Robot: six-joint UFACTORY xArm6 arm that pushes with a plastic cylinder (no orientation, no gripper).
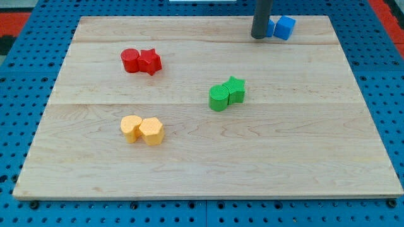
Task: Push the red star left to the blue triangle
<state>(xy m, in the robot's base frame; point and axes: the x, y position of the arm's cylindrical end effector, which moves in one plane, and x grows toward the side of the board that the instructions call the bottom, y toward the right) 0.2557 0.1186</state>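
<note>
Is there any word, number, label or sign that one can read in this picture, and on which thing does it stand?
None: no text, number or label shows on the light wooden board, the blue perforated table or the coloured blocks: red cylinder, red star, green pair, yellow pair, blue blocks beside my tip.

Red star [150,62] flanked by red cylinder [130,60] (view's left, touching); board [303,157] open elsewhere around it.

The worktop [208,170] is a pale wooden board with visible grain. It lies on a blue perforated panel [19,126]. A red perforated surface [19,16] shows in the upper corners. Light is even.
</note>
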